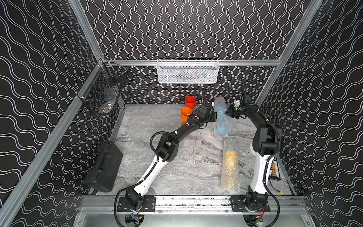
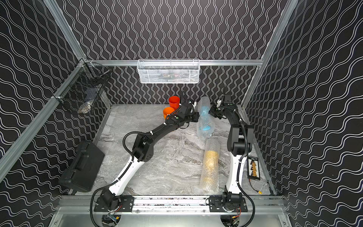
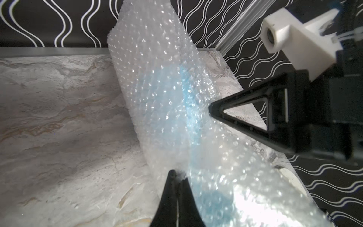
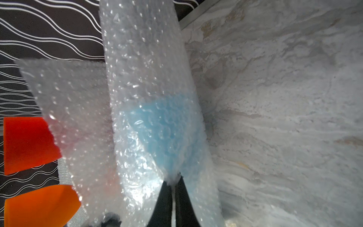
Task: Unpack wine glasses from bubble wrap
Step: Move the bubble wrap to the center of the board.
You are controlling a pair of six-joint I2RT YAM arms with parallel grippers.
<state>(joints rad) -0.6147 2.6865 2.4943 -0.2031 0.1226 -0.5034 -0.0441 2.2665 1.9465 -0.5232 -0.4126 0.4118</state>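
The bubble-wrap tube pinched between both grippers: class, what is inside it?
A light blue goblet shows blurred through the bubble wrap. Its stem and exact outline are covered by the dimpled plastic.

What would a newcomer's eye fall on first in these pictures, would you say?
Most striking is the bubble-wrap tube at the back of the table, a light blue goblet blurred inside, pinched by the left gripper and right gripper. To its left stand the unwrapped red goblet and orange goblet; nearer the front lies a wrapped yellow goblet.

No legible text, labels, brands or numbers, markings on black board (image 1: 274,170) too small to read
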